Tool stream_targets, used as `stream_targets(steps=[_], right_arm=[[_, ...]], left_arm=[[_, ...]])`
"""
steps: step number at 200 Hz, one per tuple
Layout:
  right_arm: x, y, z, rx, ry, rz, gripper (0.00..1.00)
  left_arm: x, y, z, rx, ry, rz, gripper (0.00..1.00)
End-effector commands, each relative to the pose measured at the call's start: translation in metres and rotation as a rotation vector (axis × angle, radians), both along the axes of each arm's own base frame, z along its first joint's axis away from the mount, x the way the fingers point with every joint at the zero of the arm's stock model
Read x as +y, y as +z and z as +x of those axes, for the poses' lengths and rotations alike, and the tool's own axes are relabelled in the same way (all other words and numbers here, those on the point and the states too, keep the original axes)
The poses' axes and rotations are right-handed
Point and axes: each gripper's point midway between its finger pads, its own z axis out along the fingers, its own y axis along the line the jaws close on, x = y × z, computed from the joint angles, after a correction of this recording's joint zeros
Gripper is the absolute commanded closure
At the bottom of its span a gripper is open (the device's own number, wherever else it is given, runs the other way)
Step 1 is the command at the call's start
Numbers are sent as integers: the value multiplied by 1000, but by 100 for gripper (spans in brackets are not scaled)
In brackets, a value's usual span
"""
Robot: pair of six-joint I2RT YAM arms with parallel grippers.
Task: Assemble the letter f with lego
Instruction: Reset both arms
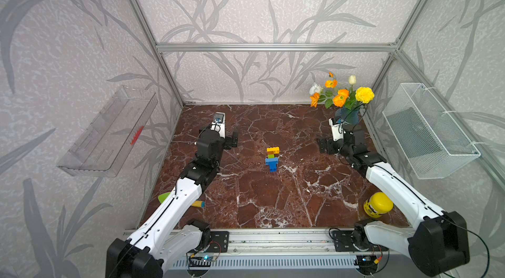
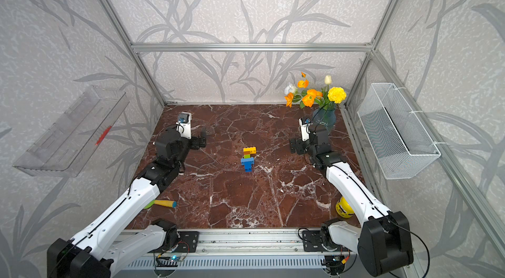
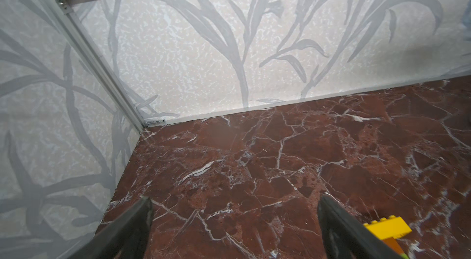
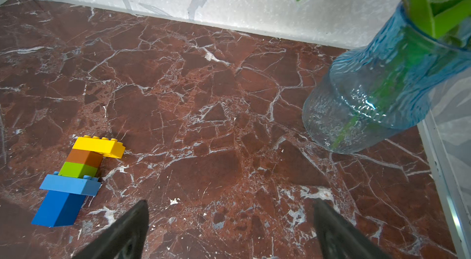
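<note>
The letter f (image 1: 272,159) (image 2: 248,159) lies flat in the middle of the marble table (image 1: 259,200), in both top views. It is a lego stack with a blue base, green and orange middle bricks and a yellow bar. In the right wrist view the letter f (image 4: 76,176) lies apart from my open right gripper (image 4: 229,204), which has nothing between its fingers. My right gripper (image 1: 338,140) hangs to the right of the stack, beside the vase. My left gripper (image 3: 235,201) (image 1: 228,137) is open and empty, left of the stack. The yellow bar (image 3: 387,227) shows beside one of its fingers.
A blue glass vase of flowers (image 1: 347,116) (image 4: 382,87) stands at the back right, close to my right gripper. A yellow bottle (image 1: 378,204) lies front right. A green and yellow tool (image 1: 198,204) lies front left under the left arm. A wire basket (image 1: 429,131) and a clear shelf (image 1: 109,131) hang on the side walls.
</note>
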Motion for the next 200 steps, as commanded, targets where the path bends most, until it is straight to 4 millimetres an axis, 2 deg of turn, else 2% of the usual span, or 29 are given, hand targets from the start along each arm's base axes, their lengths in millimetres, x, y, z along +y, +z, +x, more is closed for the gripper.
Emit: stream_targets(steps=[1,21,42,67,128,168,200], right_arm=[[-15,14,8,-97,-59,-20,1],[-25,6,7,-109,-85,-45,1],[-35,-2,7,-107,-115,-62,1],[-43,-16,9,-76,-135,-74,1],[-53,-40,16,-35,-169,-124,1],[-56,-56,23,-45,-173,-147,1],[-60,-67,30,-99,-175,-146,1]], left_arm=[[28,-15,4,-32,59,-80,1],[50,-35,3,-30,108,-103,1],[61,-48,3,-35,143,-103,1],[75,-78,8,30,183,-101,0],[85,-130,9,72,209,-97,1],[79,-149,10,47,150,-111,1],[77,-161,21,69,131,-117,1]])
